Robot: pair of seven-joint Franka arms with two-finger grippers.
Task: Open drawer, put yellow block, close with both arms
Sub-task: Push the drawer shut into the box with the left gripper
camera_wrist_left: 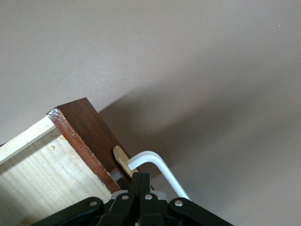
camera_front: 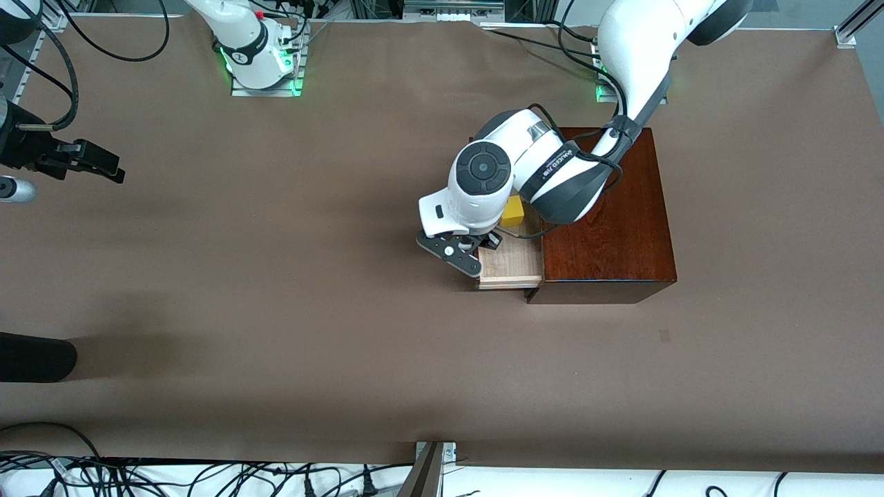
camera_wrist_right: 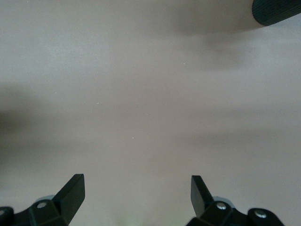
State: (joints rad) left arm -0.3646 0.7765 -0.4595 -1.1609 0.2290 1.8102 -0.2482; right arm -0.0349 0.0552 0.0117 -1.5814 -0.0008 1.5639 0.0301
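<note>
Two arms are sharing the brown worktop (camera_front: 276, 310) in the front view: the left tool (camera_front: 461, 248) is sitting at the front of the drawer (camera_front: 511, 266), pulled out of the dark box (camera_front: 608, 214), with the yellow block (camera_front: 512, 210) lying inside. The right tool (camera_front: 83, 162), waiting, is hanging over the worktop's right-arm end. Left wrist view: fingers (camera_wrist_left: 139, 181) are pressing together beside the white handle (camera_wrist_left: 160, 167). Right wrist view: fingers (camera_wrist_right: 73, 188) are standing wide apart, holding nothing.

The left gripper (camera_wrist_left: 139, 181) has its fingers pressed together at the white handle (camera_wrist_left: 157, 167). The handle is on the drawer (camera_wrist_left: 80, 136) front, whose pale tray stands open over the brown table (camera_wrist_left: 197, 61).
</note>
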